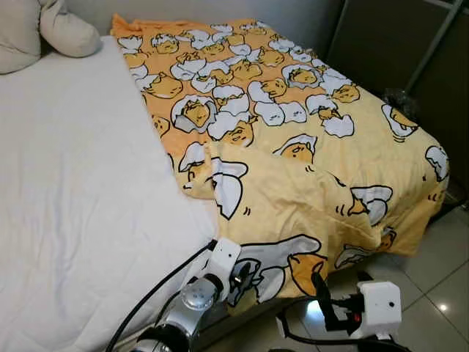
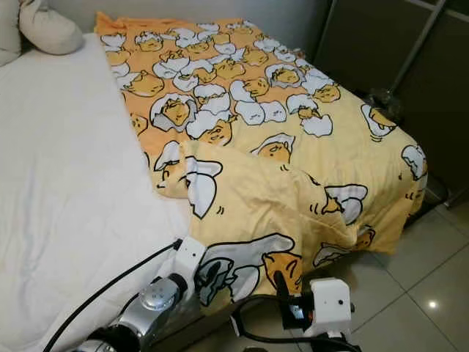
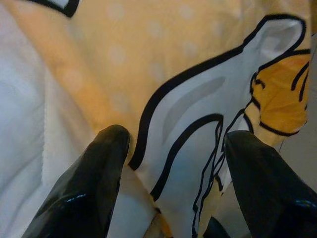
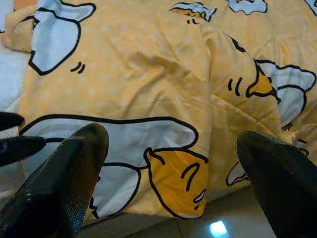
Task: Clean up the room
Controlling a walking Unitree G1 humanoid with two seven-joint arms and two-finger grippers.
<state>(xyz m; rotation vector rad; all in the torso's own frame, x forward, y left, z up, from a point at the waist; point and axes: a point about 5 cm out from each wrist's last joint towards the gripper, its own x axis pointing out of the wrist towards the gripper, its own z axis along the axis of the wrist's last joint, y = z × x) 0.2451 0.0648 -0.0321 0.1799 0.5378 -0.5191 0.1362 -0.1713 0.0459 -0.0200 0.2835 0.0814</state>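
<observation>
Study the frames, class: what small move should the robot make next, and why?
Probably shut the left claw on the blanket corner. Its fingers stand open on either side of the hem at the bed edge. The right claw hangs open, short of the cloth.

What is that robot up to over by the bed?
It is working on the bedding. Its left gripper is at the near edge of the yellow cartoon-print blanket, fingers open around the fabric where it hangs over the foot of the bed. Its right gripper hovers open beside it, just off the hanging edge. The blanket covers the right half of the bed and is rumpled near the foot, leaving the white mattress bare on the left. Pillows sit at the head.
</observation>
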